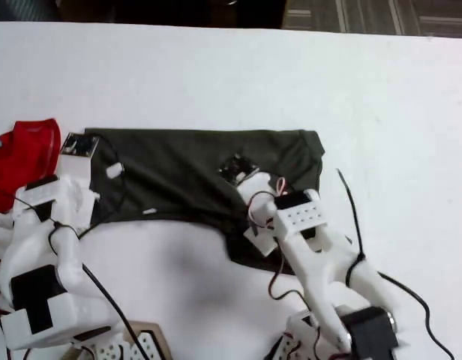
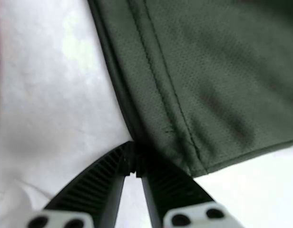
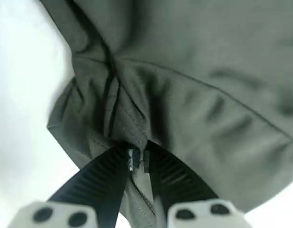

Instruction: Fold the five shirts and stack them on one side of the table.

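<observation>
The green shirt point(image 1: 178, 169) lies spread across the white worktop point(image 1: 328, 82), partly doubled over, and is gripped at two places. The left tool point(image 2: 133, 164) is closed, with only the outermost edge of the hem pinched at its very tips. The right tool point(image 3: 138, 159) is clamped on a gathered bunch of cloth, with creases fanning away ahead of it. A slip at the left tool is judged the likeliest fault, since so little fabric is caught there; a pull from the other side could draw the hem free. At the right tool, more than one layer may have been taken up, so a skewed or lumpy fold could result. A red garment point(image 1: 25, 154) lies just outside the left tool and could be dragged along by the arm. How many layers are held between either pair of fingers cannot be made out. The shirt's near edge is hidden under the right arm, and the red garment is cut off at the picture's edge.
</observation>
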